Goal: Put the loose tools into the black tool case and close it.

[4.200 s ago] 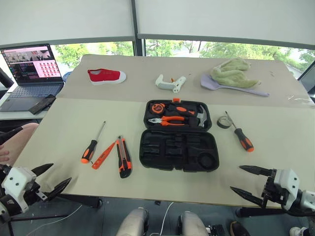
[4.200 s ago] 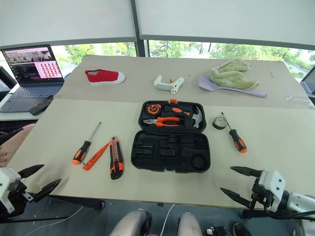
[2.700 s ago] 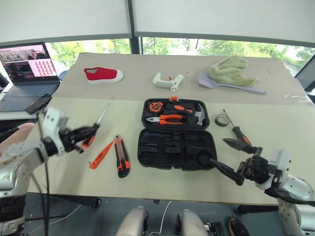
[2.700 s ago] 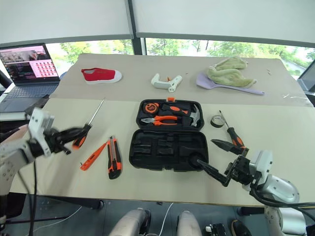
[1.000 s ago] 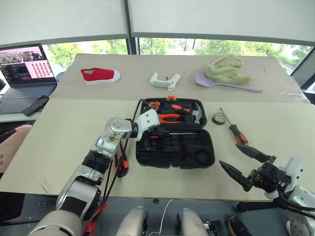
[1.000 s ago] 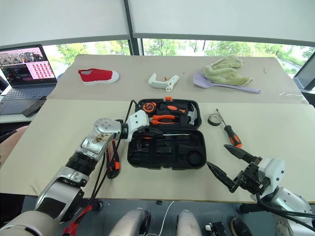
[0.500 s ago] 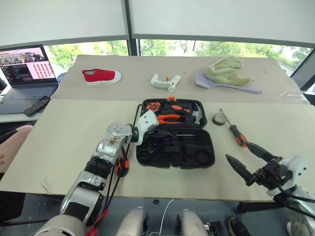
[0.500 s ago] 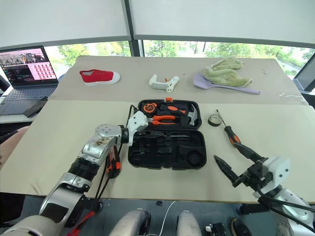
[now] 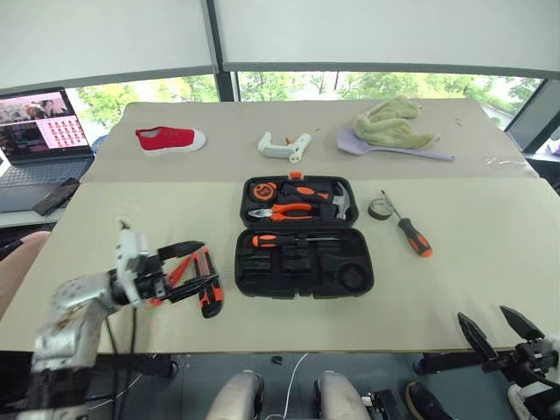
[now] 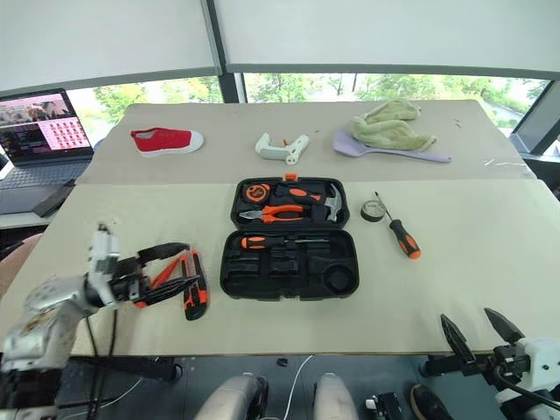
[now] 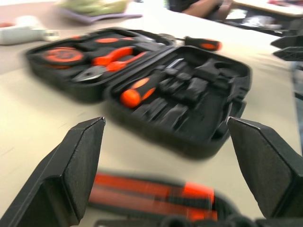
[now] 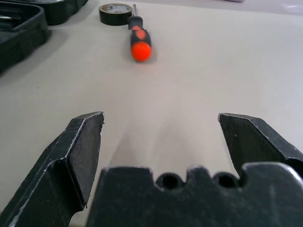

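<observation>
The black tool case (image 9: 308,273) lies open mid-table. One orange-and-black screwdriver (image 9: 280,239) rests across its near half, also seen in the left wrist view (image 11: 142,90). My left gripper (image 9: 211,263) hangs open left of the case, just above the utility knife (image 9: 210,296) and the slim orange tester screwdriver (image 10: 164,271), holding nothing. Right of the case lie the second screwdriver (image 9: 409,234) and the dark tape roll (image 9: 379,209). My right gripper (image 9: 481,312) is open and empty off the table's front right edge, pointing at that screwdriver (image 12: 139,45).
Pliers (image 9: 287,211) and a hammer (image 9: 341,203) sit in the case's lid half. At the far side lie a red shoe (image 9: 168,138), a white glue gun (image 9: 282,146) and a green cloth (image 9: 389,122). A laptop (image 9: 39,144) stands at the far left.
My left gripper has opened, left the screwdriver in the case, and drawn back left to over the knife. My right gripper has pulled back and rightward, off the table's front edge.
</observation>
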